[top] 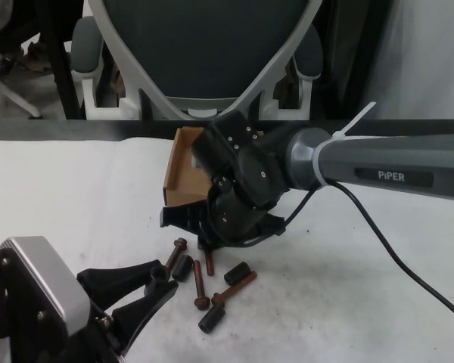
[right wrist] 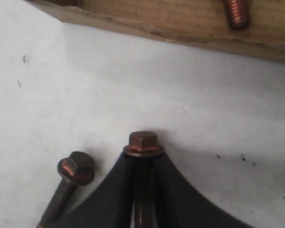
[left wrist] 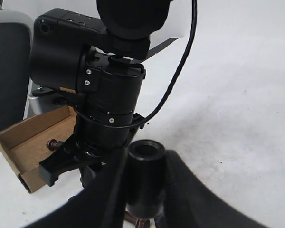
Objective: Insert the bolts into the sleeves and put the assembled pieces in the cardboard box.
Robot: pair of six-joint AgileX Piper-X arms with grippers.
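While my left gripper (left wrist: 145, 192) pinches a black cylindrical sleeve (left wrist: 145, 164) and my right gripper (right wrist: 142, 190) a copper hex bolt (right wrist: 143, 142), not yet joined, loose bolts (top: 199, 281) lie near.

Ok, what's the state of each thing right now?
left gripper: shut on a black sleeve, bore empty
right gripper: shut on a hex bolt, head past the fingertips
cardboard box: open, a bolt end inside
loose bolt: lying on the bench, shank bare
loose sleeve: lying on the bench
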